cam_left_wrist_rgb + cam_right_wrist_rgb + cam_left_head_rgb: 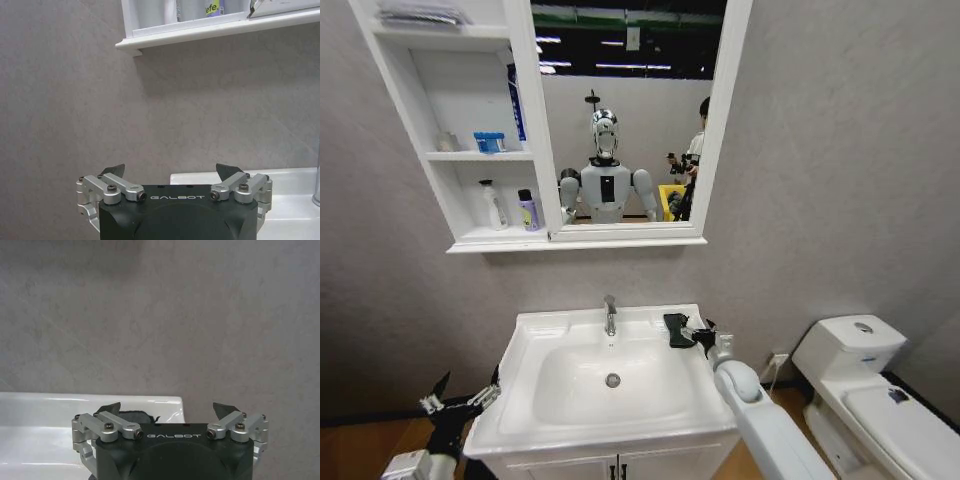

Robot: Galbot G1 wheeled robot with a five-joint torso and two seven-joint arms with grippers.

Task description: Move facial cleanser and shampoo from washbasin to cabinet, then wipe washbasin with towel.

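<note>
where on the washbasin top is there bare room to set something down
Free: the washbasin's left rim and back-left corner beside the tap, plus the front rim. Crowded: the back-right corner, where the black towel lies with the open right gripper at it.

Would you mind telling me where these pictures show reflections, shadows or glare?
Head view: the cabinet mirror reflects the robot and ceiling lights, and the cabinet casts a soft shadow on the wall below. Right wrist view: the washbasin rim shows pale glare beside the towel. Left wrist view: shadow under the shelf.
</note>
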